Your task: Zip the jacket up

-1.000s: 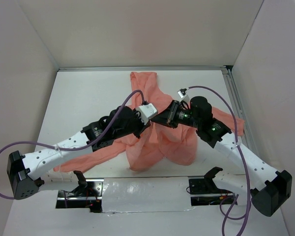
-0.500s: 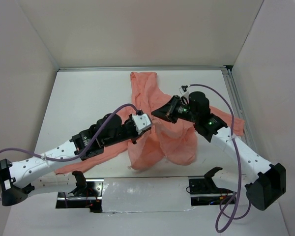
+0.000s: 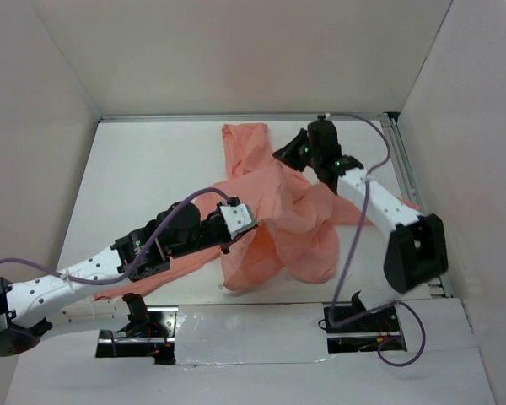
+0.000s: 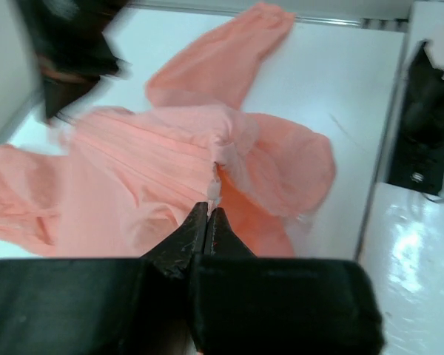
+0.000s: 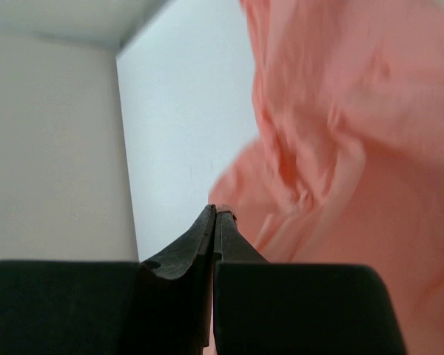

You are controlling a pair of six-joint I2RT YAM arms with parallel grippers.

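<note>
The salmon-pink jacket [image 3: 299, 224] lies crumpled in the middle of the white table, one part reaching to the far edge. My left gripper [image 3: 255, 221] is shut at the jacket's left side. In the left wrist view its jaws [image 4: 209, 211] pinch a pale zipper end [image 4: 216, 188] where the two front edges meet. My right gripper [image 3: 278, 157] is at the jacket's far part, shut. In the right wrist view its tips [image 5: 216, 212] hold a small bit of the pink fabric edge, and the jacket [image 5: 348, 118] hangs away to the right, blurred.
White walls enclose the table on three sides. A metal rail [image 3: 405, 169] runs along the right edge. Two black mounts [image 3: 139, 308] [image 3: 363, 302] stand at the near edge on a shiny strip. The right arm [image 4: 66, 52] shows blurred in the left wrist view.
My right gripper has swung toward the far wall, pulling the jacket's upper part with it. My left gripper has drawn back a little toward the near left, still shut on the zipper end.
</note>
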